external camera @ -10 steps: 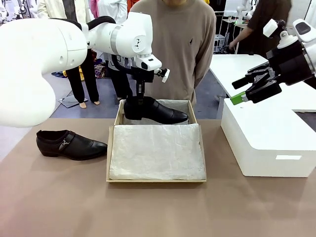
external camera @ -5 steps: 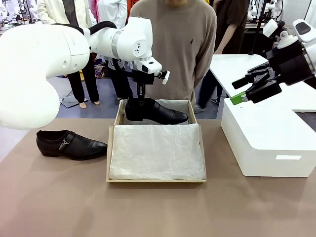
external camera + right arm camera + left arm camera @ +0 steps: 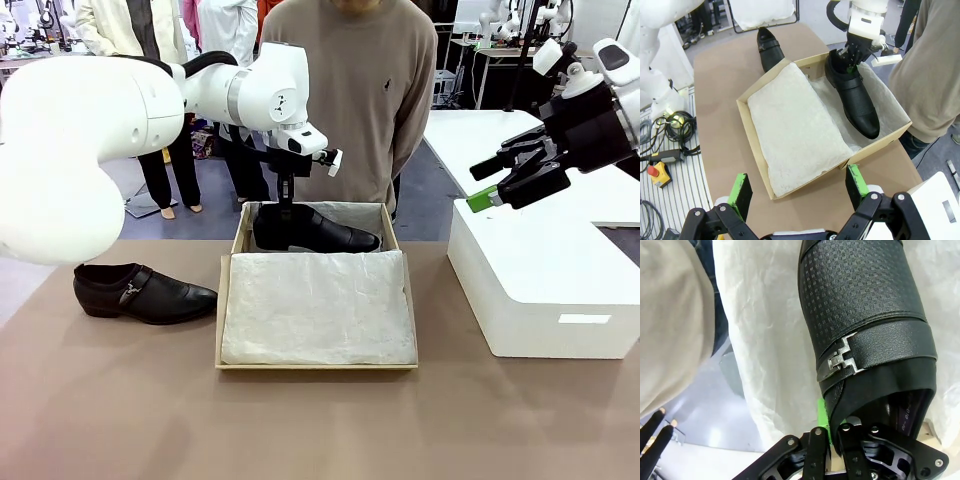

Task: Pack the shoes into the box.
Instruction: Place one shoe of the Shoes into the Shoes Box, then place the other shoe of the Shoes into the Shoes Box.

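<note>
- The left tool (image 3: pixel 286 203) is clenched on the back rim of one shoe (image 3: pixel 315 228). In the left wrist view one finger goes inside the opening, and a green pad (image 3: pixel 823 412) presses the leather from outside.
- Directly below this tool, the gripped shoe lies low in the far strip of the box (image 3: pixel 411 300) on the tissue paper (image 3: pixel 315 305). I cannot tell whether its sole has full contact.
- The rest of the box, on the robot's side of the tool, is covered by a raised sheet of tissue.
- The second shoe (image 3: pixel 140 292) lies on the desk (image 3: pixel 320 420), well to the left of the tool and outside the box.
- The right tool (image 3: pixel 487 182) is released with its jaws wide, and hangs far to the right over the white block (image 3: pixel 540 280).
- Handling, as a judgement: the shoe's glossy leather is probably slippery and easy to scuff. The heel collar is the stiffest edge to pinch. Gripped there, the toe will likely sag, so lift gently.
- The thin tissue will crumple under any drag.
</note>
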### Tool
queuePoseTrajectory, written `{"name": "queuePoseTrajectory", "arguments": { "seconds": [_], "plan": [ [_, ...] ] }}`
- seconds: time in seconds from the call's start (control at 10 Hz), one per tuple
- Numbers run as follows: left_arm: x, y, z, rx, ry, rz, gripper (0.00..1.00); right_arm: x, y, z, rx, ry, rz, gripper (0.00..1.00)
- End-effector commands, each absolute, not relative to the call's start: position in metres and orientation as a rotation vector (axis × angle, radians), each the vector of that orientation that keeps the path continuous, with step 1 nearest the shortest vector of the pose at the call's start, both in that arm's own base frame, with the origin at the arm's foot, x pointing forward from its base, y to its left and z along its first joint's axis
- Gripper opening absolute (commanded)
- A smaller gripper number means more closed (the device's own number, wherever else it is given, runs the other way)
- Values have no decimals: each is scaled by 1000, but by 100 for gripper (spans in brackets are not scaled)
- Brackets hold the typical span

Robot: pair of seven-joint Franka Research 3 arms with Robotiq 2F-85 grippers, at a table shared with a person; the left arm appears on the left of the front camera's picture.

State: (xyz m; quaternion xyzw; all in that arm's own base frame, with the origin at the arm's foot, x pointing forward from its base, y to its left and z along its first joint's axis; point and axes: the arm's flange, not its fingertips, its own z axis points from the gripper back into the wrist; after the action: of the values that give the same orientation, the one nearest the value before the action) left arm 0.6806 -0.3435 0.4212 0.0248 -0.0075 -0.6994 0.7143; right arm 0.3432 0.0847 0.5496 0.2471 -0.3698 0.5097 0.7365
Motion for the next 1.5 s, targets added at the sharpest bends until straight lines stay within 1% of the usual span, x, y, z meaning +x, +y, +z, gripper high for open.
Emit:
{"name": "queuePoseTrajectory", "arguments": {
  "seconds": [0.0,0.4,0.5,0.9,1.0,1.1,1.2,1.4],
  "plan": [
    [685,-344,429,58,-16,-1523,19,347,86,548,554,-848,1141,100],
    [682,-338,448,50,-5,-1493,96,347,86,548,554,-848,1141,100],
    [681,-337,456,44,-4,-1482,100,347,86,548,554,-848,1141,100],
    [673,-324,487,20,8,-1449,100,347,86,548,554,-848,1141,100],
    [672,-318,488,27,4,-1426,100,347,86,548,554,-848,1141,100],
    [680,-308,475,29,56,-1424,100,347,86,548,554,-848,1141,100],
    [671,-322,484,52,3,-1466,100,347,86,548,554,-848,1141,100],
    [671,-322,484,52,3,-1466,100,347,86,548,554,-848,1141,100]
  ]
}}
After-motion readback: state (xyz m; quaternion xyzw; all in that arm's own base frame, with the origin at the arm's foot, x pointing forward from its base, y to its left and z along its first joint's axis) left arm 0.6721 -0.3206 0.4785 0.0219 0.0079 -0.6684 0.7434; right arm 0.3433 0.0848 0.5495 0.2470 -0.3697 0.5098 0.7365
